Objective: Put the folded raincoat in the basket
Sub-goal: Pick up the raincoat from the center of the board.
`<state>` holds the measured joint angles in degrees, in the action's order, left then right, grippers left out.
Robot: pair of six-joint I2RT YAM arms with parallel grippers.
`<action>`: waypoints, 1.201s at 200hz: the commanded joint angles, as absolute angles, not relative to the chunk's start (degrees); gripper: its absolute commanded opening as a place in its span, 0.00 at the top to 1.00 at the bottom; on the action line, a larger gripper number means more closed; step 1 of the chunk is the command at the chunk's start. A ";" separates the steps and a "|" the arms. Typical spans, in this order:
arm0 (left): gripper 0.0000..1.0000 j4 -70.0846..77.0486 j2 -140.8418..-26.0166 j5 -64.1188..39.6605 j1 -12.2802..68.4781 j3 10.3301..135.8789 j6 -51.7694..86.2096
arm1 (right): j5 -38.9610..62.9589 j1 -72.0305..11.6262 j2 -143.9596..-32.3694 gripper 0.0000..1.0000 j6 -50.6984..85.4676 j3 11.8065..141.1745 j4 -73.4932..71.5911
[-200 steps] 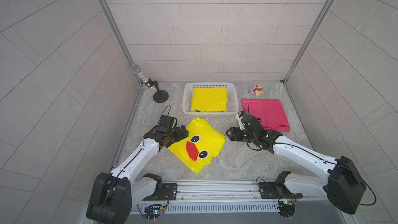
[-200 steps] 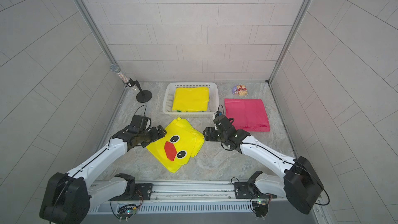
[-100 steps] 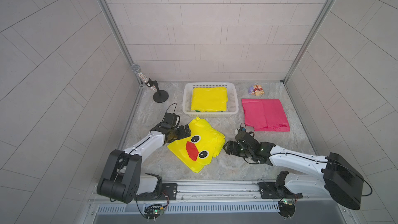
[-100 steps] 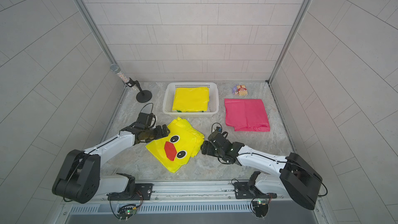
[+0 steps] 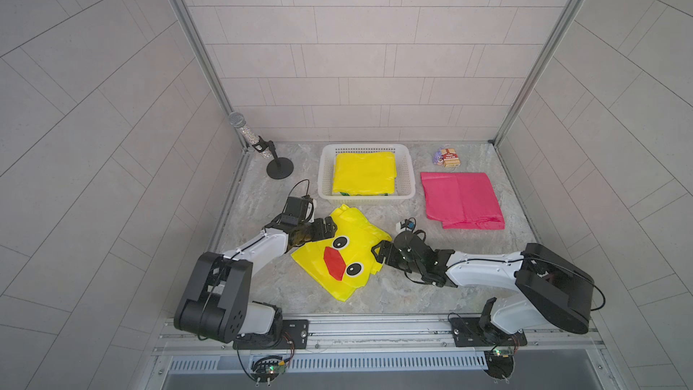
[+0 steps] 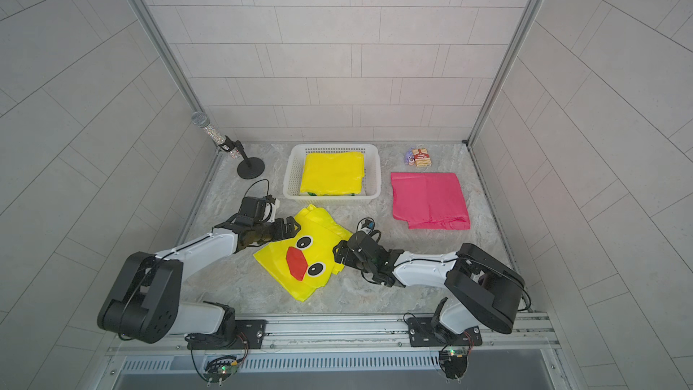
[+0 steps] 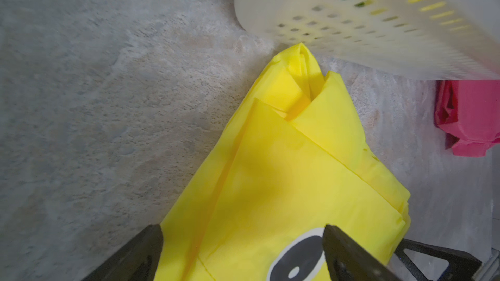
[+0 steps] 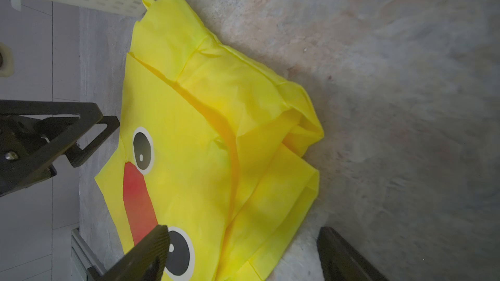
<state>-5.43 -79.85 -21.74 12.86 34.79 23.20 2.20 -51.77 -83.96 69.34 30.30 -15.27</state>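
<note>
- Two grippers flank the duck raincoat [image 5: 339,253], which lies flat on the table just in front of the basket [image 5: 408,178], its back corner almost touching the basket.
- Left gripper [image 5: 327,229] and right gripper [image 5: 378,255]: jaws spread wide at opposite edges, grasping nothing yet.
- Basket at the table's back edge already holds a plain yellow raincoat [image 5: 364,173].
- Risk: thin, slippery layers; pinching only the top ply would unfold the bundle on lifting.
- Risk: uneven lift would let it sag and catch the basket rim.
- Risk: the pink raincoat [image 5: 460,199], near the right edge, looks clear of the path.
</note>
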 commanded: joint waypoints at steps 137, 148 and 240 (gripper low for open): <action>0.22 -2.38 -84.91 -26.29 12.32 35.12 21.75 | -1.75 -55.11 -95.89 0.52 71.44 35.14 -15.95; 0.30 -2.01 -84.19 -26.82 12.56 34.51 22.59 | -1.93 -55.02 -95.85 0.65 71.07 35.24 -16.00; 1.00 -3.65 -69.61 -28.80 15.12 31.37 30.54 | -3.23 -54.58 -87.48 1.00 61.64 40.80 -4.08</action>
